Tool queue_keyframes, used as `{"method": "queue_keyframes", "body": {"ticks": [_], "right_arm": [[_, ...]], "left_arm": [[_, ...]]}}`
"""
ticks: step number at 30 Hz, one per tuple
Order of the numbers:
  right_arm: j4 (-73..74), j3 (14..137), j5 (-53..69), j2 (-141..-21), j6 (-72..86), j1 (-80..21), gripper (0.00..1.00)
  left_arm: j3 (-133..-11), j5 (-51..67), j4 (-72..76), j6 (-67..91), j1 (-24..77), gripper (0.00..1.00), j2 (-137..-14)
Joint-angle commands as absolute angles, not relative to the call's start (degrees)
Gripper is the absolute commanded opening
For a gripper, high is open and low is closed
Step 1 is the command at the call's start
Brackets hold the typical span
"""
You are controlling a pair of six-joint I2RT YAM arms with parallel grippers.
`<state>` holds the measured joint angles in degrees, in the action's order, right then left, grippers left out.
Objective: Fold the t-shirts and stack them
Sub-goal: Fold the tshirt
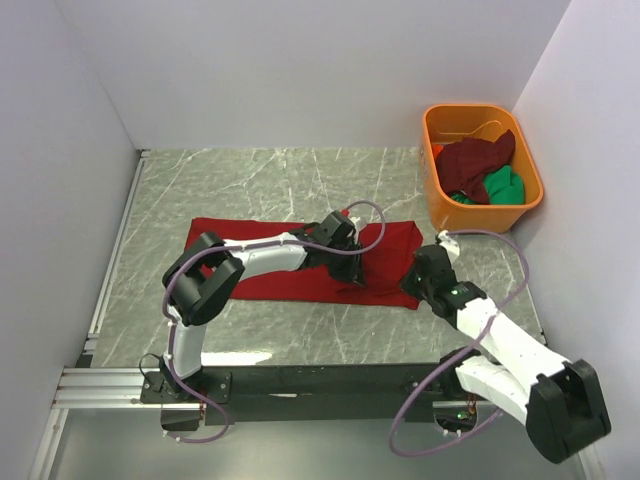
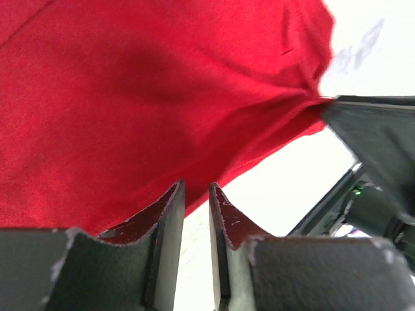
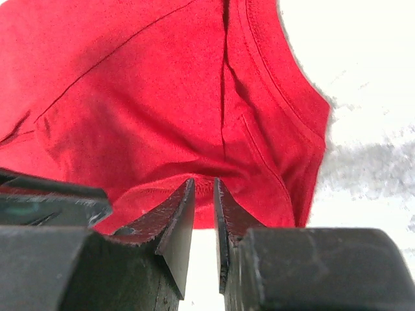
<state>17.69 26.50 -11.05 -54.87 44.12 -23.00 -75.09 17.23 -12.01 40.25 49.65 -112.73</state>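
The bright red t-shirt (image 1: 270,250) lies spread across the middle of the table, bunched and darkly creased at its right end. My left gripper (image 1: 352,268) is on that bunched part; in its wrist view the jaws (image 2: 194,188) stand nearly together on the shirt's edge (image 2: 162,97). My right gripper (image 1: 408,284) is at the shirt's near right corner, its jaws (image 3: 204,183) nearly closed at the puckered hem (image 3: 194,97). The cloth lies loose between the two grippers. The dark maroon t-shirt (image 1: 478,165) and the green t-shirt (image 1: 500,187) lie crumpled in the tub.
The orange plastic tub (image 1: 432,180) stands at the back right against the wall. White walls close in the table at the left, back and right. A metal rail (image 1: 110,270) runs along the left edge. The arm bases sit on the black bar (image 1: 320,382) in front.
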Motion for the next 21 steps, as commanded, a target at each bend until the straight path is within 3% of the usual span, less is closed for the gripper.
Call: {"method": "queue_keyframes", "body": {"ticks": [1,10,15,21], "right_arm": [[20.0,25.8,-11.4,-50.4,45.4,-23.2,0.25],[22.0,28.6,-11.7,-47.4,44.8,-23.3,0.25],[18.6,29.1,-10.1,-53.3,45.0,-23.5,0.25],[10.9,25.3,-7.5,-62.2,47.1,-24.0,0.25]], "left_arm": [[-73.2,18.3,-9.9,39.0,49.9,0.27,-110.2],[-68.0,17.7,-8.8,38.9,50.0,0.25,-107.8],[-68.8,12.9,-11.3,39.7,48.5,0.27,-102.4],[-64.5,5.8,-13.8,44.3,38.9,0.28,-94.8]]}}
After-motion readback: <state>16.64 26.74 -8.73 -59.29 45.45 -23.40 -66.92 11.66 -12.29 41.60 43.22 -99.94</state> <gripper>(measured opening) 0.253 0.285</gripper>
